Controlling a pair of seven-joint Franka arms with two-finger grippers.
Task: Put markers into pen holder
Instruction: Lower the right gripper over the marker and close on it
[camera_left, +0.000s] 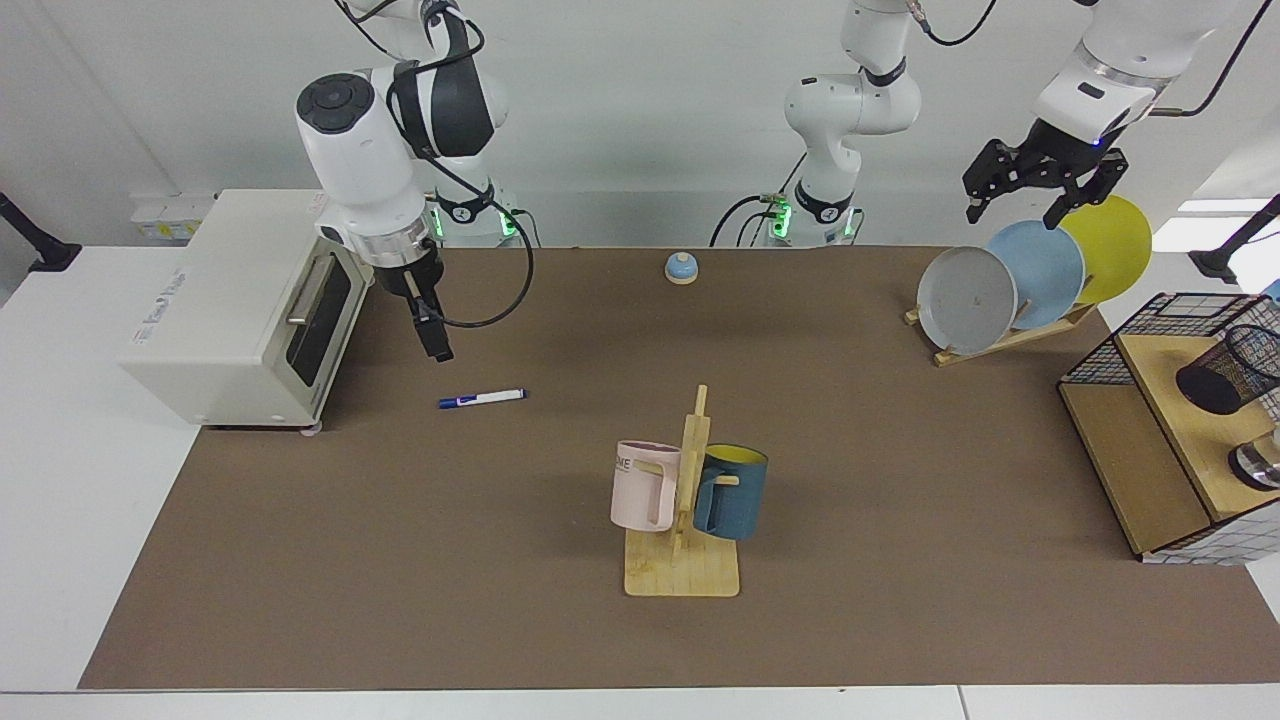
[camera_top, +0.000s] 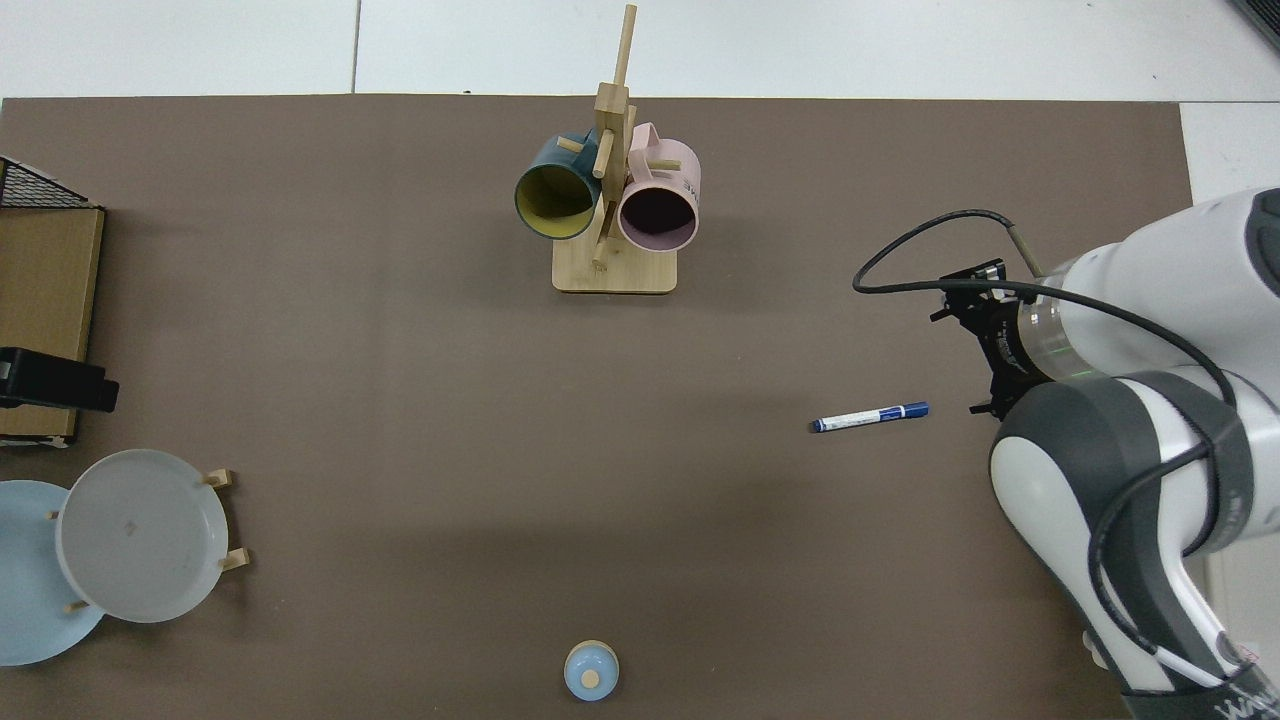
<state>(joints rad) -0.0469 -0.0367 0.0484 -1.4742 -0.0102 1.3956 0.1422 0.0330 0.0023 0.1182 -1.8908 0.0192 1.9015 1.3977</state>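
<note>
The marker (camera_left: 481, 398) (camera_top: 868, 416) lies flat on the brown table mat (camera_left: 500, 560), near the toaster oven (camera_left: 235, 305), blue cap toward the oven in the facing view. Nothing grips it.

The right gripper (camera_left: 436, 345) hangs above the mat beside the oven door, just behind the marker and clear of it. It is seen edge-on, but its fingers are parted. In the top view the right arm's wrist (camera_top: 1010, 345) sits beside the marker's capped end.

The left gripper (camera_left: 1012, 208) hovers above the plate rack (camera_left: 1000, 335), its fingers spread and holding nothing. That arm waits.

The pen holder (camera_left: 1235, 370) stands on the wooden shelf (camera_left: 1170, 400) inside the wire basket (camera_left: 1130, 335), well apart from the marker.

The pink mug (camera_left: 645, 485) on the mug tree (camera_left: 685, 570) bears the letters "ME"; the remainder is hidden. Print on the oven's side is too small to read.
</note>
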